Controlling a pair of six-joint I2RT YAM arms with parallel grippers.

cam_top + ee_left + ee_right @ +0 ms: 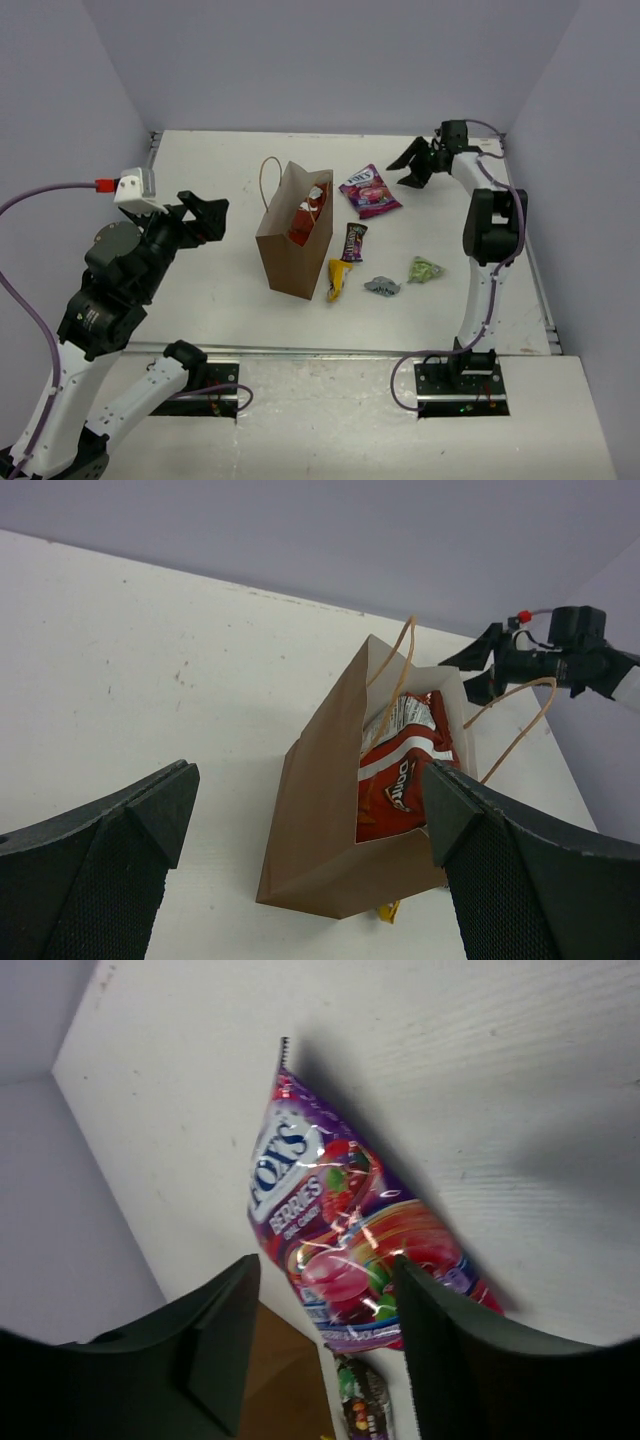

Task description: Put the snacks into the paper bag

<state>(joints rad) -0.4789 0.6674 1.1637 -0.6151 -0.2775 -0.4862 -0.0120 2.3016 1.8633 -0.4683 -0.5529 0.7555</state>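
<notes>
A: Biggest first; how do things lie?

B: The white counter (pixel 230 310) carries everything; the brown kraft paper bag (pixel 290 250) stands upright about mid-counter, mouth up, its thin loop handle rising at the far left; stiff enough to stand, yet light, so I judge a nudge could tip it; the big red glossy chip bag (pixel 405 780) is already inside, its top near the rim.

A: And the arms?

B: The left claw (pixel 203 217) hangs left of the bag, jaws wide apart, holding nothing; the right claw (pixel 412 166) hovers at the far right, just beside the far right edge of the magenta glossy candy pouch (pixel 345 1220), jaws partly apart, the pouch lying flat on the counter beyond the gap; I see no grip on it.

A: How will that pouch handle?

B: Light, soft and slippery, I'd say; the film will crinkle and slide, so pinch a sealed edge or corner, not the puffed middle.

A: The smaller ones?

B: The dark purple wrapped bar (pixel 354 241) lies just right of the bag; firmer, best taken across its narrow width; the small yellow packet (pixel 337 279) lies by the bag's near right corner, touching or not I cannot tell; the small green wrapper (pixel 424 269) and small grey wrapper (pixel 382 286) lie nearer and further right, apart from each other; featherlight, crumpled, easily flicked away.
</notes>
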